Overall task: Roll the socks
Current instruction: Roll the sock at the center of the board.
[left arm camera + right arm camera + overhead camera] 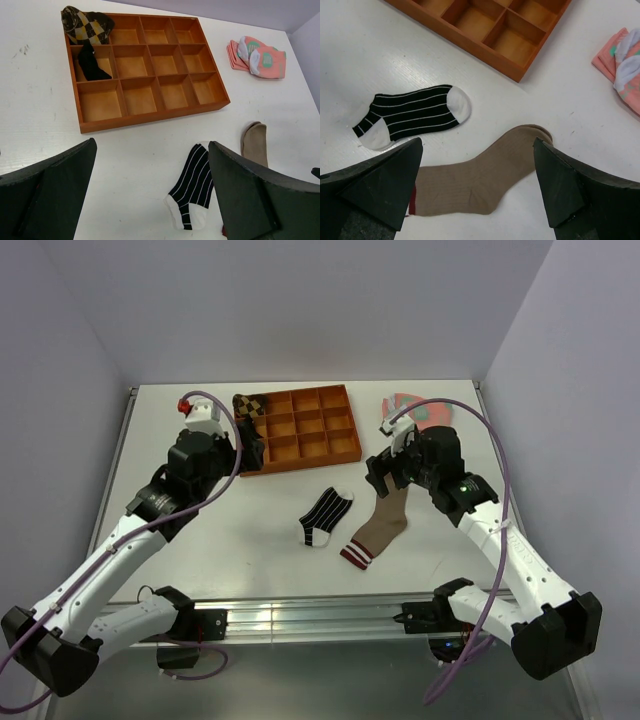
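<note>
The white table [250, 550] is carrying a wooden compartment tray [150, 116] on its far side, probably waiting there for rolled socks. The left gripper [152, 150] is hanging wide open and empty by the tray's left end. The right gripper [477, 145] is hovering fully spread, gripping nothing, directly above the tan sock [485, 170], likely lining up to start rolling. That sock is lying flat at centre, striped cuff nearest. The black striped sock [415, 115] is lying just left of it, apart.
</note>
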Motion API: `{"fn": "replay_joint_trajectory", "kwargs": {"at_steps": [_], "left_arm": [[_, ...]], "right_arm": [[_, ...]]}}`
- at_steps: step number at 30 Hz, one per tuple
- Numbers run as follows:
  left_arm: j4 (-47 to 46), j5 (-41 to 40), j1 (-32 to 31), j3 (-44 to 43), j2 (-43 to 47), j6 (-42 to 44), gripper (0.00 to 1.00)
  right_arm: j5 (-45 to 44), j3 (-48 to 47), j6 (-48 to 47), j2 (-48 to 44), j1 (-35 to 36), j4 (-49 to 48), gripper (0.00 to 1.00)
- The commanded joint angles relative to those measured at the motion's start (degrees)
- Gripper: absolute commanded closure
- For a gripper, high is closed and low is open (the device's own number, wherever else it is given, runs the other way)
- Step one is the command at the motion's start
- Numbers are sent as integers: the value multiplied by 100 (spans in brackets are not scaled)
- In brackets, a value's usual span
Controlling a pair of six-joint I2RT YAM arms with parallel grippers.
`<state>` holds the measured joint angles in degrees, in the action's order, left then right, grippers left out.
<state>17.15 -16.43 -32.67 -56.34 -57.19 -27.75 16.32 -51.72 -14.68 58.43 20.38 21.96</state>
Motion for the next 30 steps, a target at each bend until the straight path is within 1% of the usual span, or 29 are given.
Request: {"fn": "replay_joint_trajectory", "kwargs": {"at_steps": [1,7,13,14,15,16,17,19,20,22,23,26,27,28,30], "left_arm": [[-150,-159,-12,61,182,-38,0],[-168,-150,-12,44,147,-38,1],[-203,-159,-21,79,199,-64,1],[-203,-177,-12,79,199,-64,1],[-194,-203,-3,88,199,-82,0],[-203,-221,-3,88,208,-99,1],[-194,-221,-12,96,208,-99,1],[-177,-273,-3,97,234,-91,0],[-177,-352,-3,97,243,-82,0],[-142,-466,-3,88,261,-73,0],[-107,-632,6,53,261,-116,0],[8,-809,172,26,339,-274,0],[-9,-792,251,35,383,-301,0],[-27,-775,313,52,436,-310,1],[-97,-766,480,123,559,-372,1]], "right_arm": [[-155,48,-53,-210,45,-235,2],[-234,154,-158,-148,45,-314,5],[-392,93,-395,484,150,-429,16],[-436,66,-422,685,316,-385,20],[-515,66,-422,783,448,-368,22],[-594,92,-422,940,614,-385,22],[-786,118,-431,1011,982,-420,24],[-910,162,-431,1248,1353,-517,25],[-989,163,-396,1345,1676,-552,28],[-1069,136,-361,1643,1986,-561,31],[-1182,136,-360,1741,2266,-604,36],[-1411,128,-422,2110,2645,-762,38],[-1481,67,-422,2215,2847,-772,40],[-1491,14,-378,2434,2918,-772,44],[-1482,-126,-317,2646,3094,-728,48]]}}
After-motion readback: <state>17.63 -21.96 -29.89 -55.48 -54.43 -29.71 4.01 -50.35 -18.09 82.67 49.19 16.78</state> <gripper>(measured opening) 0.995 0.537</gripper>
